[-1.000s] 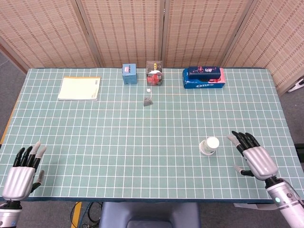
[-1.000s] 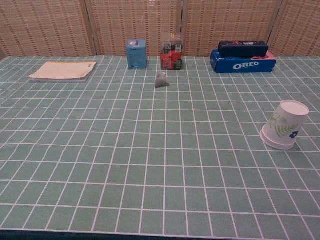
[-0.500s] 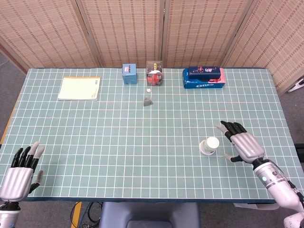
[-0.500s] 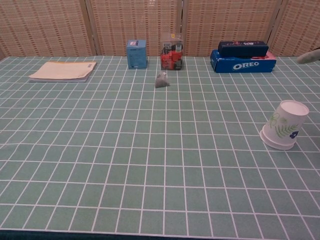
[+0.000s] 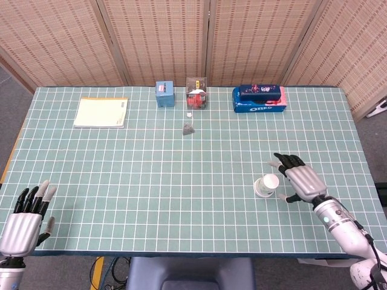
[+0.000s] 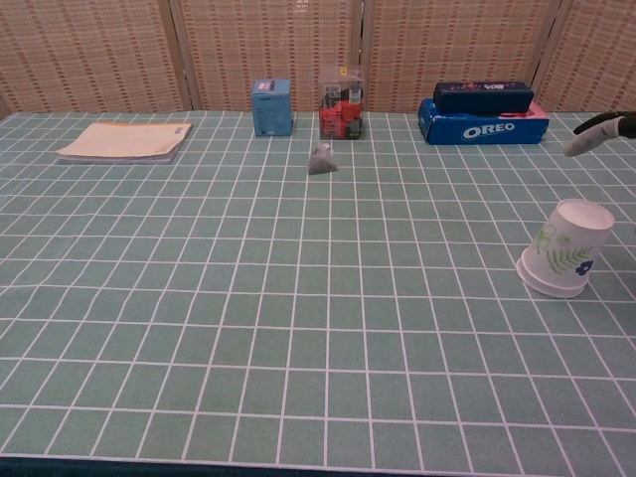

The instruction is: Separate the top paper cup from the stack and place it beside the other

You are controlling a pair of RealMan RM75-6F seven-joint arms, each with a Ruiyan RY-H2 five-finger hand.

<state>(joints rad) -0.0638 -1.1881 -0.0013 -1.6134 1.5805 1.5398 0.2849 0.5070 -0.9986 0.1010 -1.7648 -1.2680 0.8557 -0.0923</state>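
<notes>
Two hands are out. The left hand (image 5: 23, 225) waits far off, fingers spread, holding nothing. The paper cup stack (image 5: 266, 185) sits upside down on the counter, just left of the right hand (image 5: 300, 183) (much nearer), fingers (image 5: 282, 162) spread, empty.

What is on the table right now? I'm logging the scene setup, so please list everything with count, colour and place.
paper cup stack: one stack, white with leaf print, upside down, right front, beside the right hand
notebook: one, pale yellow, far left
small box: one, blue, far centre
clear box: one, red contents, right of the blue box
small grey object: one, in front of the boxes
Oreo box: one, blue, far right, dark case on top
left hand: open, front left edge
right hand: open, fingers spread
</notes>
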